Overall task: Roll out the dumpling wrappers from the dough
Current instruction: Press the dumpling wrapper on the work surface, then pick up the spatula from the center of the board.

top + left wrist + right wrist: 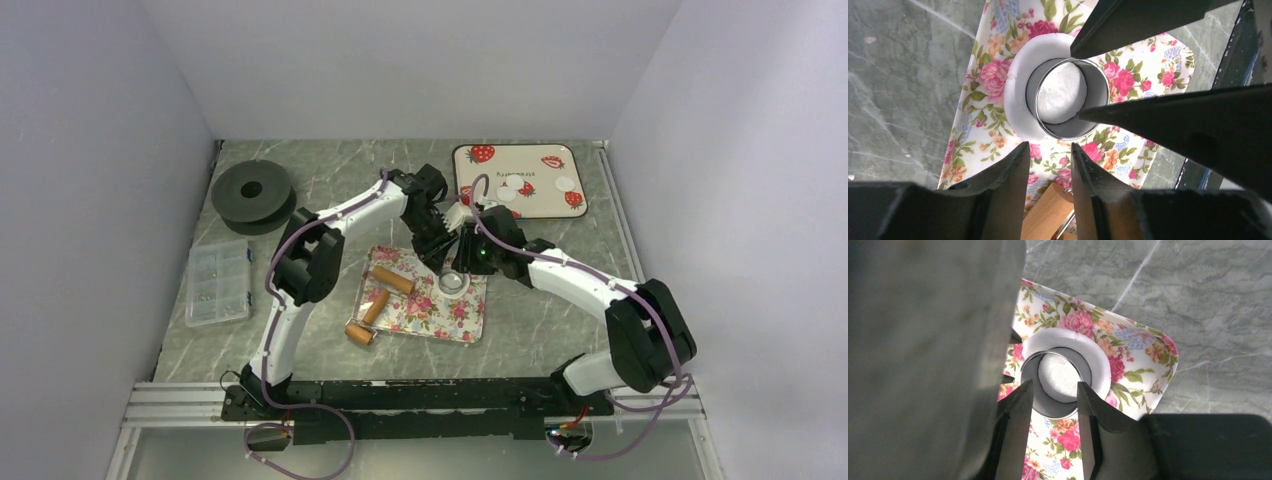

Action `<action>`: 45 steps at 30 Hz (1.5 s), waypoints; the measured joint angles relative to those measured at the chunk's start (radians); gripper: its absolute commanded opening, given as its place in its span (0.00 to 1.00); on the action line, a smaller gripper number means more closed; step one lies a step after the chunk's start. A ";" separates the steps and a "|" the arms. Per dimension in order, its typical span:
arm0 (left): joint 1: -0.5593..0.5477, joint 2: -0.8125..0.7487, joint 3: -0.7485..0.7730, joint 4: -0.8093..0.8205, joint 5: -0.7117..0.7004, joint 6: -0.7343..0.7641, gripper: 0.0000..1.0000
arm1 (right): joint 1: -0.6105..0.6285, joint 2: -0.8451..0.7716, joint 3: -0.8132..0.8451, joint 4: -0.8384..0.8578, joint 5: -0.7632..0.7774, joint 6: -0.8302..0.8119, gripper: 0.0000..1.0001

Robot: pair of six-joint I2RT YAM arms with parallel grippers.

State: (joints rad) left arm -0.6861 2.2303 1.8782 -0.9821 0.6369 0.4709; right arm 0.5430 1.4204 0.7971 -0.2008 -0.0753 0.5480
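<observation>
The dumpling wrappers [566,183] are lying as thin, flat white rounds on the strawberry tray [540,206] in the upper right of the top view. A few are clustering near its middle and one is sitting alone toward its right edge. Below and left of them, at the centre of the frame, the dough [1015,95] is spreading as a smooth white sheet on the floral tray [993,150]. The ring cutter [1068,131] is standing upright in it, and a white round is showing inside the ring. The left gripper [1050,147] is hovering beside the cutter with its fingers parted and nothing between them. The right gripper [1054,385] is hanging over the cutter's near rim, its jaws likewise apart and gripping nothing. Wooden rolling pins [392,280] are lying on the left part of the floral tray.
</observation>
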 measured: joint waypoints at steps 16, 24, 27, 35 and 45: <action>0.450 -0.240 -0.097 -0.142 -0.247 0.092 0.79 | -0.001 -0.222 0.034 -0.018 -0.003 -0.138 0.88; 0.600 -0.253 -0.261 -0.114 -0.436 0.094 0.83 | -0.001 -0.233 0.034 -0.018 -0.016 -0.166 0.88; 0.596 -0.208 -0.269 -0.092 -0.414 0.089 0.83 | -0.001 -0.238 0.034 -0.020 -0.019 -0.169 0.89; 0.567 -0.143 -0.308 -0.008 -0.427 0.061 0.57 | -0.001 -0.301 0.026 -0.025 -0.013 -0.175 0.89; 0.496 -0.148 -0.343 0.053 -0.625 0.040 0.00 | -0.001 -0.307 0.015 -0.023 -0.012 -0.175 0.89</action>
State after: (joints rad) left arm -0.1902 2.0819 1.5349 -0.9287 0.0116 0.5106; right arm 0.5419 1.1133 0.8124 -0.2234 -0.0875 0.3733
